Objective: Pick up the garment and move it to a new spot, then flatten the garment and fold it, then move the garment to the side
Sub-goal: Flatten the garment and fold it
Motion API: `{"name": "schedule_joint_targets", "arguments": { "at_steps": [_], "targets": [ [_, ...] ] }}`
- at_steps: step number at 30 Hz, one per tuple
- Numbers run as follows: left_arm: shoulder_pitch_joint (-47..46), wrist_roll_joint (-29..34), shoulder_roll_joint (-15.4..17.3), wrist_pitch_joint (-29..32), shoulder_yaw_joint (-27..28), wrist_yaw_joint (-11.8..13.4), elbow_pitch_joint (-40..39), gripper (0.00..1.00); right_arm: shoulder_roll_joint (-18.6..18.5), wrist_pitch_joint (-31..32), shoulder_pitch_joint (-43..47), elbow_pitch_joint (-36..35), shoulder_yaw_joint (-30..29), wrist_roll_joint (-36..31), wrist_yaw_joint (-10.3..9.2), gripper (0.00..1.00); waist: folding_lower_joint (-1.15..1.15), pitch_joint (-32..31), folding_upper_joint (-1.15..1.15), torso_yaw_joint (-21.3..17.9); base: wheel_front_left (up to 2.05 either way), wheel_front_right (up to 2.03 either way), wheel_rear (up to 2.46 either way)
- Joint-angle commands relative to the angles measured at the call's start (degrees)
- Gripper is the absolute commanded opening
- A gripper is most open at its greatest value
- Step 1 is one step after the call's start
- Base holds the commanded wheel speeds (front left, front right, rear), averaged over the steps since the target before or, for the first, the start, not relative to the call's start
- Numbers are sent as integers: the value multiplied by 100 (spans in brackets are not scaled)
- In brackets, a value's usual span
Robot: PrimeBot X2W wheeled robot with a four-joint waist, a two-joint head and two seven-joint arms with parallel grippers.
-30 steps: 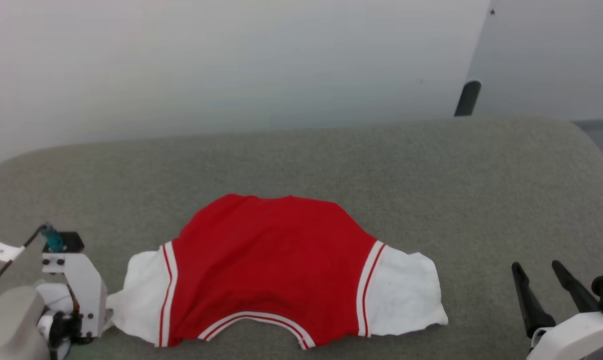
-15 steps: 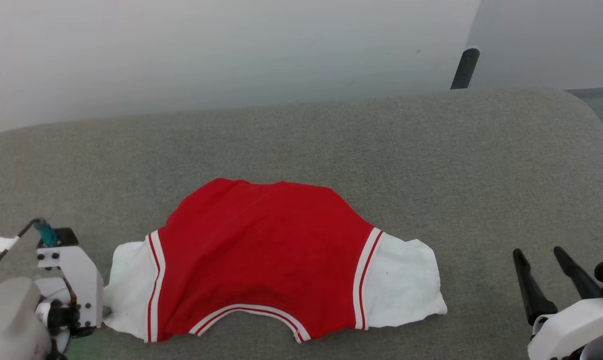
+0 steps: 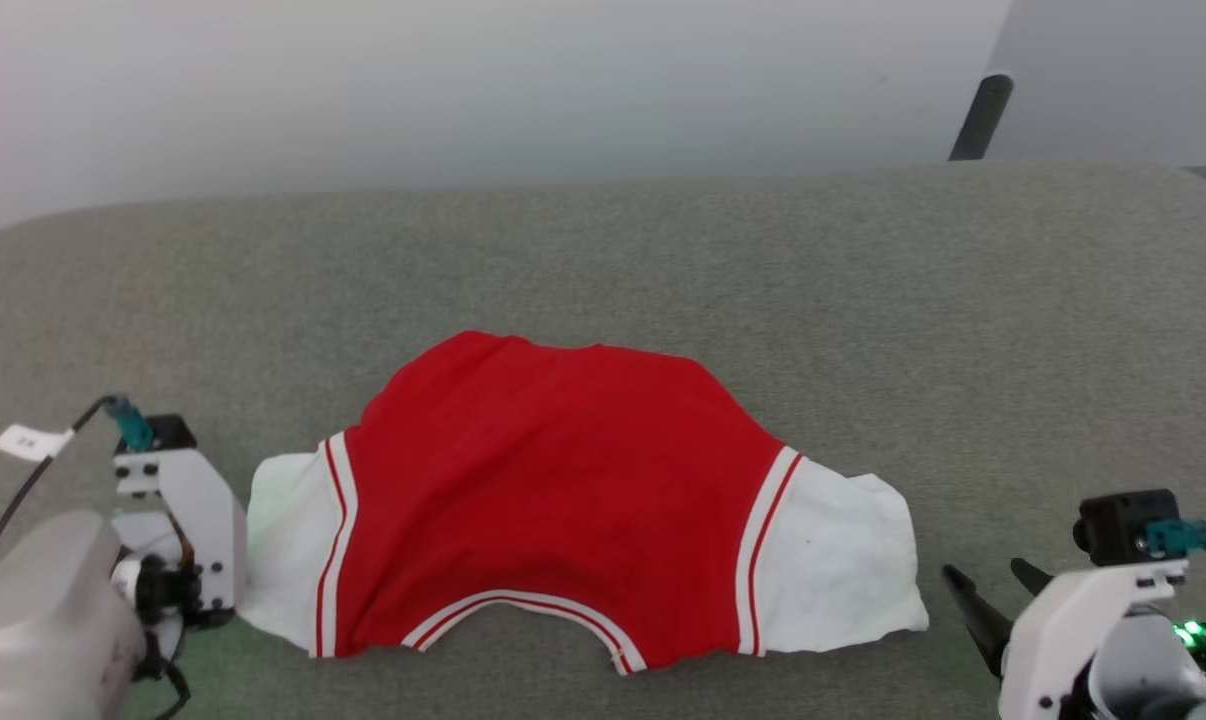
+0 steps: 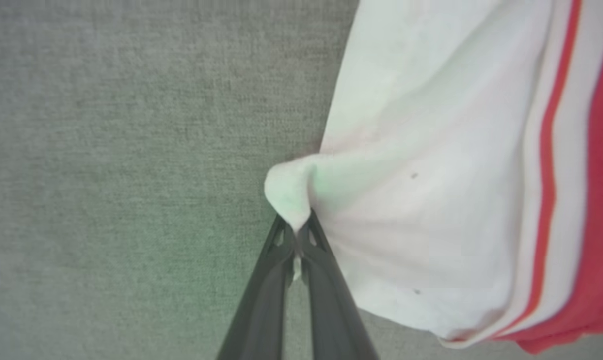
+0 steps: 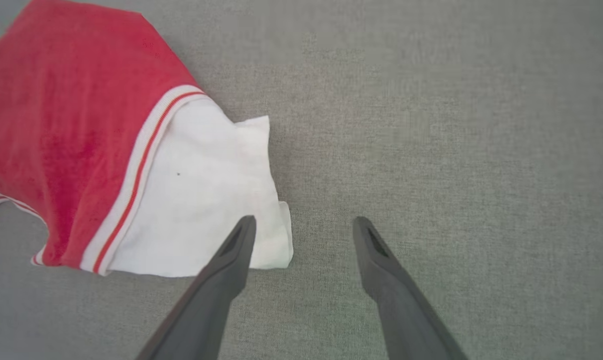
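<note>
Since a second ago the left gripper [image 4: 296, 235] has clamped shut and the right arm has swung in toward the cloth; the head camera has shifted too. Broad grey woven upholstered surface [image 3: 603, 260] runs bare beyond and to the right, its rounded far edge meeting a white wall [image 3: 463, 90], leaving ample room for a carry. Near its front lies the large soft bright-red fabric garment [image 3: 553, 500], white end panels spread, unfolded. Left jaws pinch the left panel's corner; the right gripper [image 5: 304, 225] hangs spread wide at the right panel's corner, holding nothing. By my judgement lifting is only starting; moving, flattening, folding and setting aside remain.
</note>
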Motion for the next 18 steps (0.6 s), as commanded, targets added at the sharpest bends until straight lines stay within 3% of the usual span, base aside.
{"name": "schedule_joint_targets", "arguments": {
  "at_steps": [1,12,13,14,18],
  "targets": [
    [-43,32,-115,-60,-28,-21,2,0,20,40,-127,79,-2,26,-1,100,0,101,0,101,0,0,0],
    [-444,114,-345,-237,-86,-161,137,0,121,313,-710,1528,324,-119,-1,100,0,426,0,377,0,0,0],
    [-464,115,-365,-254,-93,-170,162,0,118,326,-740,1663,361,-162,-1,47,0,437,0,390,0,0,0],
    [-479,116,-379,-266,-99,-181,187,0,113,311,-776,1780,388,-204,-1,0,0,447,0,403,0,0,0],
    [-505,103,-427,-323,-123,-244,308,0,137,341,-896,2130,399,-255,1,0,0,448,0,429,0,0,0]
  ]
}}
